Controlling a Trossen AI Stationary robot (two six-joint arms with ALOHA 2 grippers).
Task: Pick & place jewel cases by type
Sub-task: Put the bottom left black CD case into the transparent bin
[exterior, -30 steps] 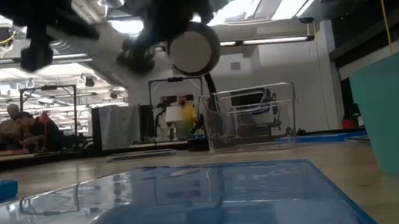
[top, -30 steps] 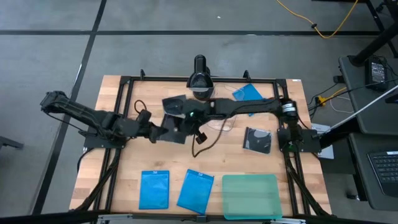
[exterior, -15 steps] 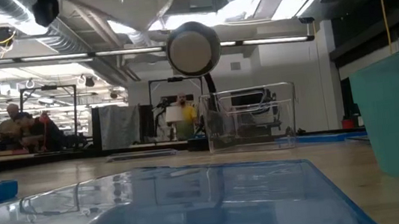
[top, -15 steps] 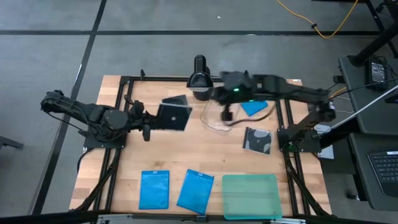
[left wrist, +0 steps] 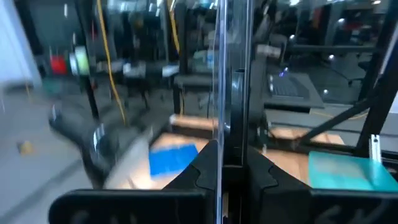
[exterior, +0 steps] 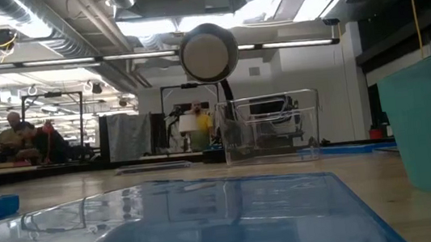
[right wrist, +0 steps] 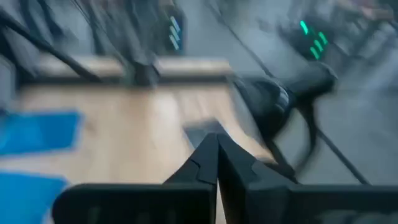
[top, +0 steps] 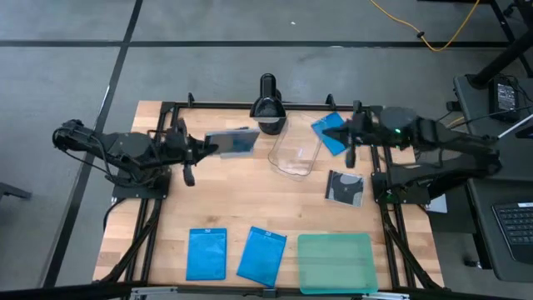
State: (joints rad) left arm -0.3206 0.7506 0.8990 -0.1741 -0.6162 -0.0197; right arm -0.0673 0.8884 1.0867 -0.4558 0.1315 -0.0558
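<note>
My left gripper (top: 211,147) hangs over the table's far left, shut on a black-and-clear jewel case (top: 232,143). In the left wrist view that case (left wrist: 221,74) shows edge-on between the fingers. My right gripper (top: 346,136) is shut with nothing in it, above a blue case (top: 326,126) at the far right. Another black-and-clear case (top: 345,187) lies flat on the right. Two blue cases (top: 207,253) (top: 261,255) lie flat near the front edge. Neither gripper shows in the low view. My left gripper pinches the black-and-clear case's two flat faces between its fingers, at the edge nearest the gripper (left wrist: 222,144). The fingers (left wrist: 202,171) come level from the table's left. The case is lifted clear of the table and stands nearly on edge.
A clear plastic tub (top: 296,154) sits at the far middle. A teal tray (top: 334,263) lies at the near right. A black lamp stands at the far edge. Bare wood lies in the middle between the tub and the front cases.
My right gripper has drawn back from the table's middle toward the right edge, rising and staying shut. My left gripper has risen and rolled, carrying the black-and-clear case, which has turned from lying flat toward standing on edge.
</note>
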